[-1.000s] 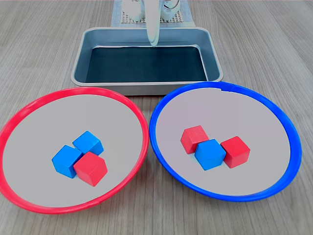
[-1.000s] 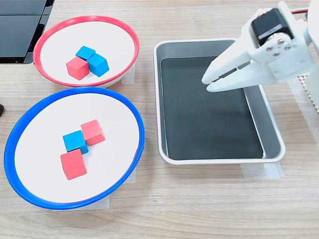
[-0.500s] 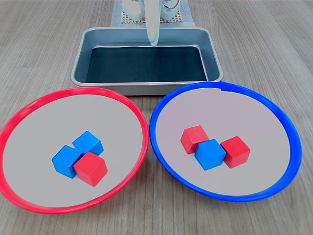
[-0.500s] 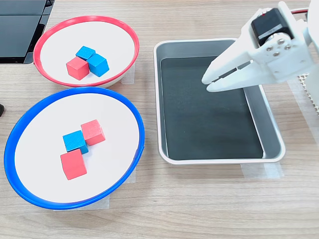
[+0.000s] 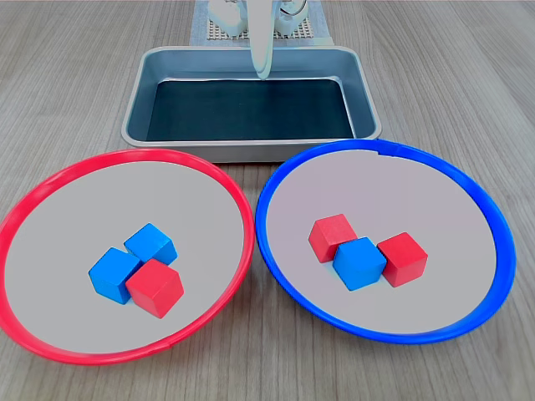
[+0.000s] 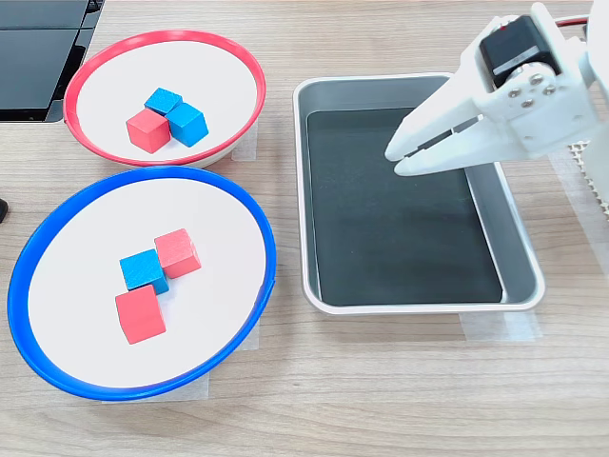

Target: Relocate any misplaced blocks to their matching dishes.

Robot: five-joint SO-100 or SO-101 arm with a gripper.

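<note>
Over the grey metal tray (image 6: 521, 286), the white gripper (image 6: 394, 160) hangs above the dark liner, its tapered fingers reaching toward the second exterior view's left; jaws nearly together, only a thin slit between them, nothing held, nothing touched. No legible writing on arm, tray or dishes. A black servo sits atop the white wrist housing (image 6: 533, 105). In the first exterior view the gripper (image 5: 263, 73) shows edge-on as a narrow pale blade over the tray's far rim. Red-rimmed dish (image 5: 50, 342) on the first exterior view's left: two blue cubes (image 5: 150, 243) (image 5: 112, 274) and one red cube (image 5: 155, 286), clustered and touching. Blue-rimmed dish (image 5: 493, 209) on the first exterior view's right: a red cube (image 5: 331, 236), a blue cube (image 5: 360, 262) and another red cube (image 5: 402, 258), in a touching row. Both dishes sit on a wood-grain table (image 5: 67, 75), near the tray's front edge, rims almost meeting. A dark flat object (image 6: 38, 48) lies at the second exterior view's top left corner.
</note>
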